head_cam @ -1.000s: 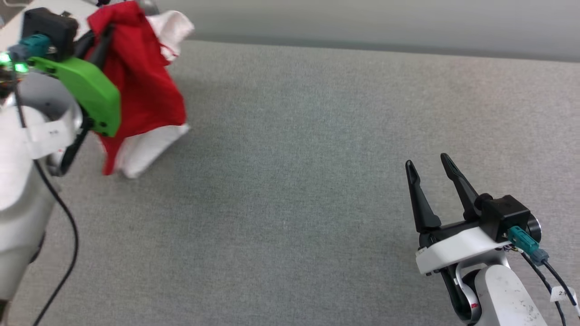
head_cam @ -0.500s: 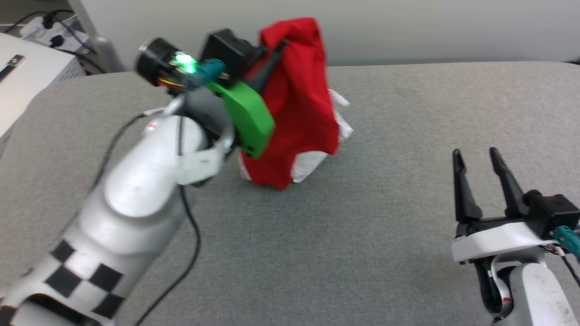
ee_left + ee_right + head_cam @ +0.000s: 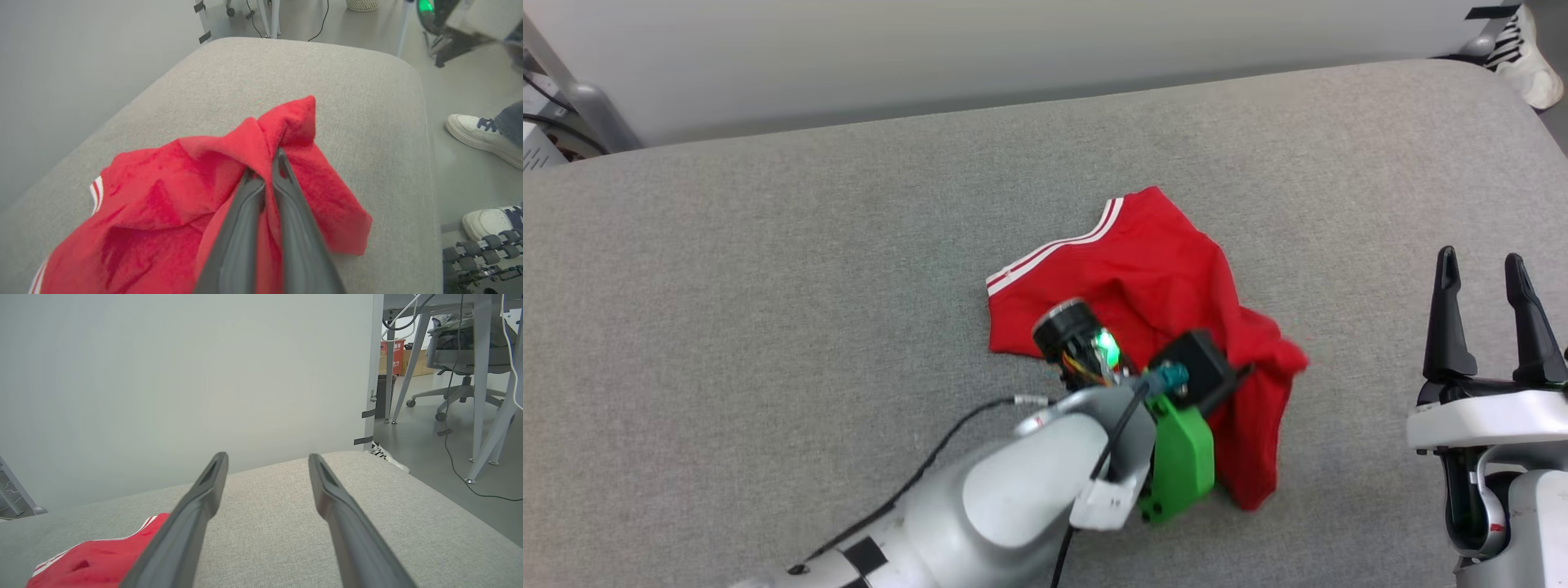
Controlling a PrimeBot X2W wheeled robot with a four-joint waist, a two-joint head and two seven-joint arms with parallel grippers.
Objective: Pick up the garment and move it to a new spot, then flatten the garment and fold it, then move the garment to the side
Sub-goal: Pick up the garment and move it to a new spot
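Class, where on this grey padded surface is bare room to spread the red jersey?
Free: the grey padded surface left of the crumpled red jersey, and the strip between it and the far edge. Narrower: between jersey and open right gripper. Crowded: mid-surface, where the left gripper pinches it.

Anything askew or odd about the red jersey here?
The garment lies crumpled rather than flat, one fold pinched up by the shut left end effector. No damage visible; the open right end effector stands apart.
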